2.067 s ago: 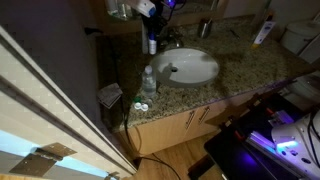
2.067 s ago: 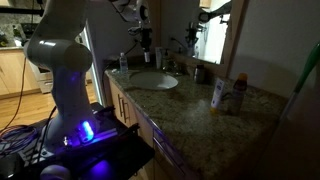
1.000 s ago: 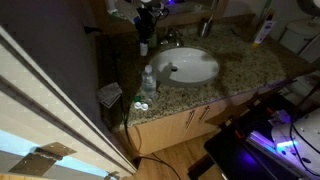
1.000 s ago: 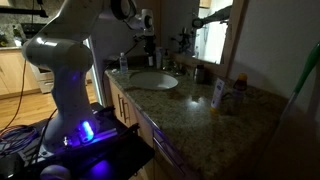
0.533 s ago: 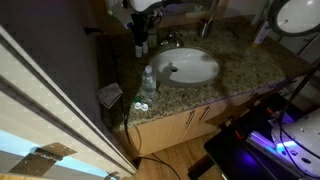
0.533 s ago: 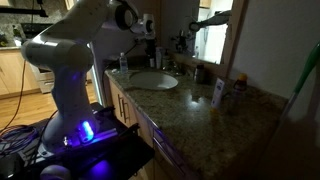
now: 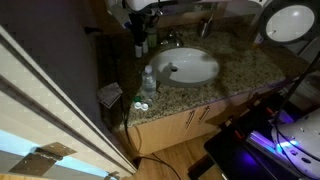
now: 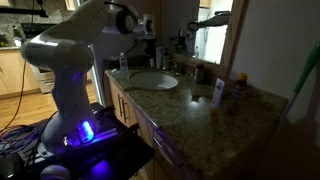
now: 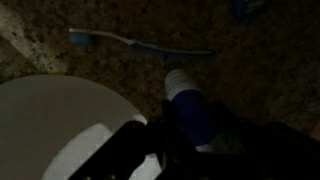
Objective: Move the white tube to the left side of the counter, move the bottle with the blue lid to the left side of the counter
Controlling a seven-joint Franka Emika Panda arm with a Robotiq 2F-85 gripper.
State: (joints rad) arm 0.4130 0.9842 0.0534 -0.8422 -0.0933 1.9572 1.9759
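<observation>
The bottle with the blue lid (image 9: 189, 103) stands between my gripper's (image 9: 190, 132) dark fingers in the wrist view, blue cap toward the camera, and the jaws are opening at its sides. In both exterior views the gripper (image 7: 140, 38) (image 8: 148, 48) hangs at the back of the speckled granite counter (image 7: 240, 70), beyond the sink's far left rim. The bottle itself is too dark to make out there. The white tube (image 8: 218, 92) stands upright at the counter's other end, far from the gripper.
The oval white sink (image 7: 188, 66) (image 9: 55, 125) with its chrome tap (image 7: 172, 40) fills the counter's middle. A clear water bottle (image 7: 148, 82) stands at the front left. A blue toothbrush (image 9: 130, 40) lies by the gripper. A brown bottle (image 8: 238, 92) stands beside the tube.
My gripper has moved left along the back of the counter with the blue-lidded bottle in it. A round white arm part has swung into the top right of an exterior view.
</observation>
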